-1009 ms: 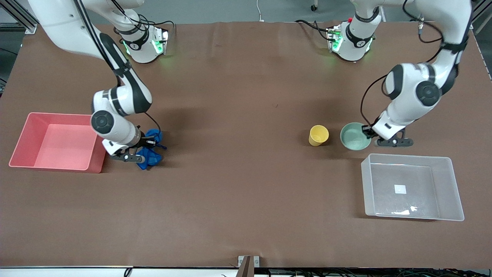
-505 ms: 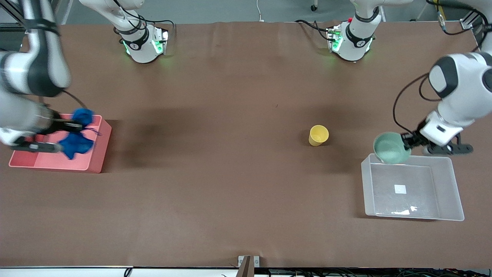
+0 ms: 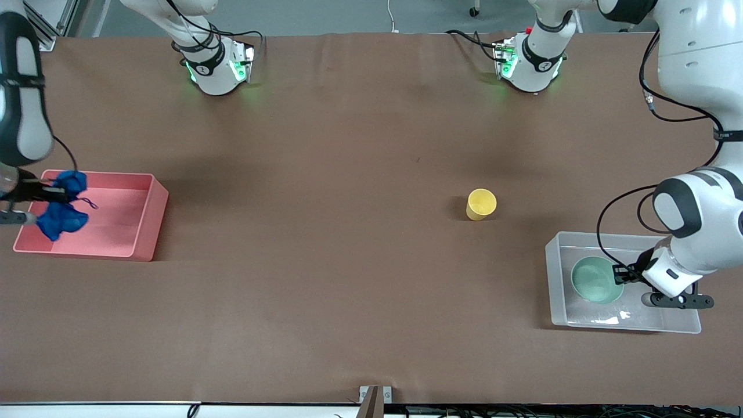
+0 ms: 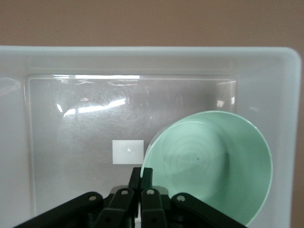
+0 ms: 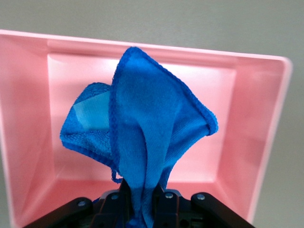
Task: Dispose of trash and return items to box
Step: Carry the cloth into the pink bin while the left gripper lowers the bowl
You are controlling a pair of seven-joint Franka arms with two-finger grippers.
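Observation:
My left gripper [image 3: 621,275] is shut on the rim of the mint-green bowl [image 3: 595,280] and holds it inside the clear box [image 3: 679,247]; the wrist view shows the bowl [image 4: 213,166] tilted over the box floor beside the white label [image 4: 127,152], my left gripper [image 4: 141,176] pinching its rim. My right gripper [image 3: 43,194] is shut on the blue fabric trash [image 3: 62,204] and holds it over the pink bin [image 3: 133,217]; the fabric [image 5: 142,137] hangs over the bin's floor [image 5: 237,104], clamped in my right gripper [image 5: 145,194]. The yellow cup [image 3: 480,204] stands on the table near the middle.
The pink bin sits at the right arm's end of the table and the clear box at the left arm's end. Both arm bases [image 3: 215,64] stand along the table's edge farthest from the front camera. Brown table surface lies between the bins.
My left gripper carried the bowl from the table beside the cup to inside the clear box. My right gripper carried the blue fabric from the table to over the pink bin.

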